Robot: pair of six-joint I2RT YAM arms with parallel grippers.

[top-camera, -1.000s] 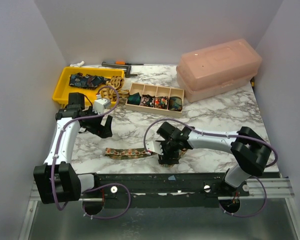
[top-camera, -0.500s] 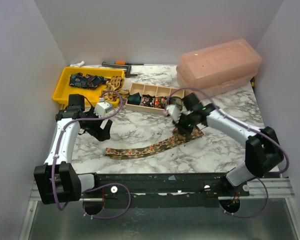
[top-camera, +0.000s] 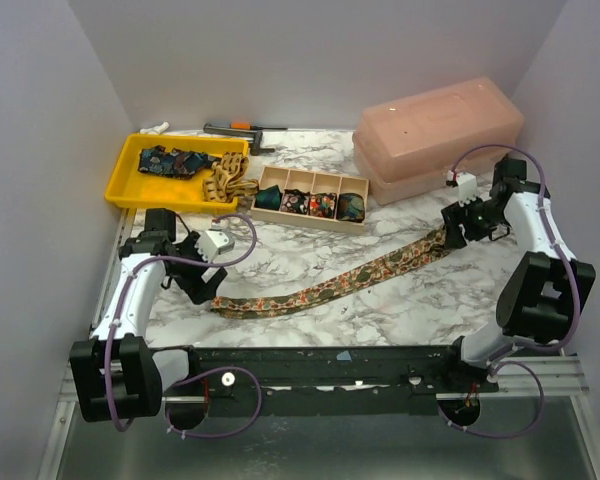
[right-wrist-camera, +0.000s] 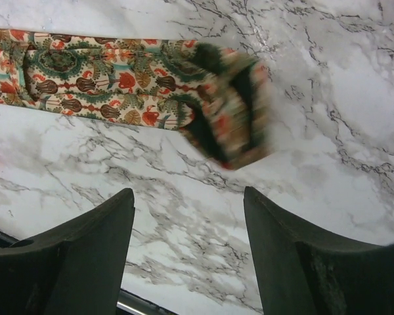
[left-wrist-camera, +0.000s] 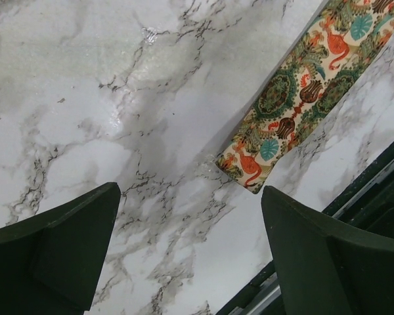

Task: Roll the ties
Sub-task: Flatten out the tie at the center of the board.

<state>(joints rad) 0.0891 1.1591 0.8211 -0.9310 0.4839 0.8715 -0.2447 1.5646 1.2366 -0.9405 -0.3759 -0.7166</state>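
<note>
left gripper (left-wrist-camera: 187,210) hangs open by the narrow end of the tie (top-camera: 340,283), likely to start rolling there. it lies stretched diagonally on the table (top-camera: 280,250), wide end folded under the open, empty right gripper (right-wrist-camera: 188,193).

i see free marble tabletop (top-camera: 280,250) between the tie (top-camera: 330,283) and the far row, enough to pass. the tie lies flat, from near left toward the right edge. the far side is blocked: yellow tray (top-camera: 122,175) in the far left corner, wooden box (top-camera: 310,221) in the middle, pink case (top-camera: 438,135) in the far right corner.
</note>
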